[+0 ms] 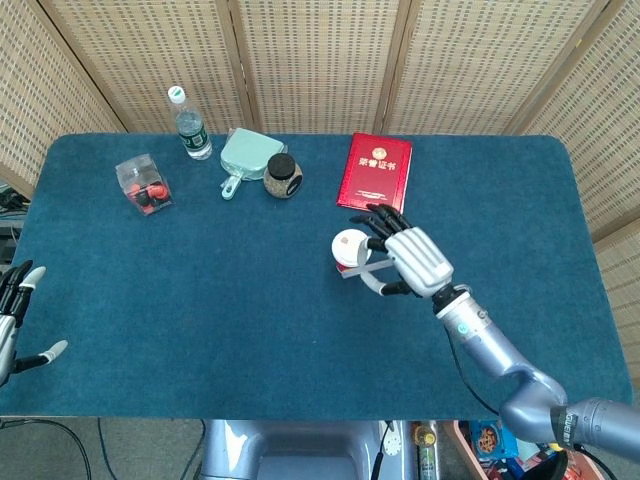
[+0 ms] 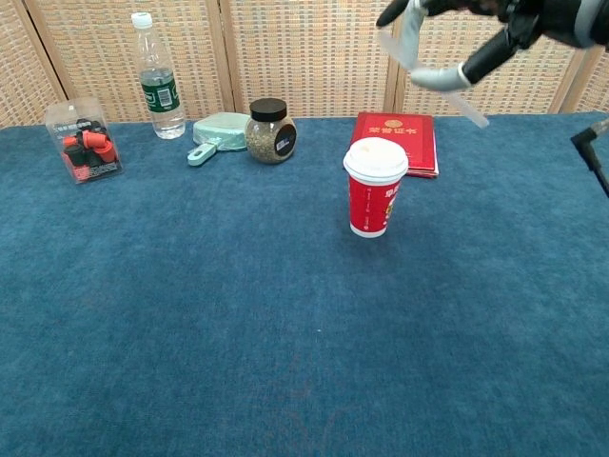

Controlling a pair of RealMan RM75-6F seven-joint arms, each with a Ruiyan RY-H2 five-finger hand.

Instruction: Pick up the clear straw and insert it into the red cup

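Observation:
The red cup (image 1: 350, 249) with its white lid (image 2: 375, 159) stands upright near the middle of the blue table. My right hand (image 1: 411, 259) is raised just right of the cup and pinches the clear straw (image 1: 358, 268), which slants across above the cup's right side in the head view. In the chest view the right hand (image 2: 485, 52) is high at the top edge, well above the cup, and the straw's lower end (image 2: 474, 112) points down to the right. My left hand (image 1: 12, 322) hangs open off the table's left edge.
Along the back stand a water bottle (image 1: 188, 124), a mint-green dustpan, a dark-lidded jar (image 1: 283, 176) and a clear box of red and black pieces (image 1: 143, 185). A red booklet (image 1: 376, 173) lies behind the cup.

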